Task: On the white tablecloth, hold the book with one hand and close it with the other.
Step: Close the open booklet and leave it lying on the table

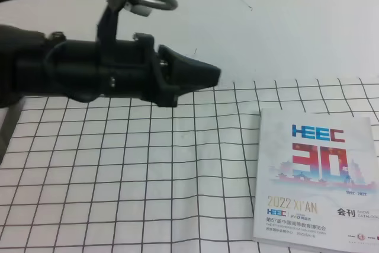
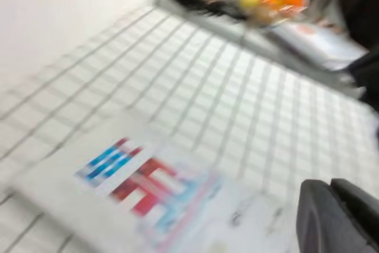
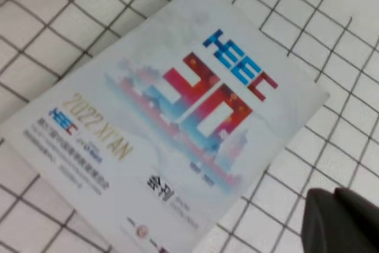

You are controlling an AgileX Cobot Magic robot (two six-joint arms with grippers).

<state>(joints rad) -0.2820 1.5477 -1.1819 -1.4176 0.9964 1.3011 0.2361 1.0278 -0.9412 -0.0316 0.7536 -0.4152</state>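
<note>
The book (image 1: 317, 179) lies shut, cover up, flat on the tablecloth (image 1: 130, 176) at the near right of the high view, its long axis running near to far. From the left gripper (image 1: 198, 75), raised above the cloth further back, the book sits at about four o'clock, well apart. That gripper's jaws look closed on nothing. The right gripper (image 3: 343, 220) hangs to the right of the book and seems the nearer; whether it is wide or narrow cannot be told.
</note>
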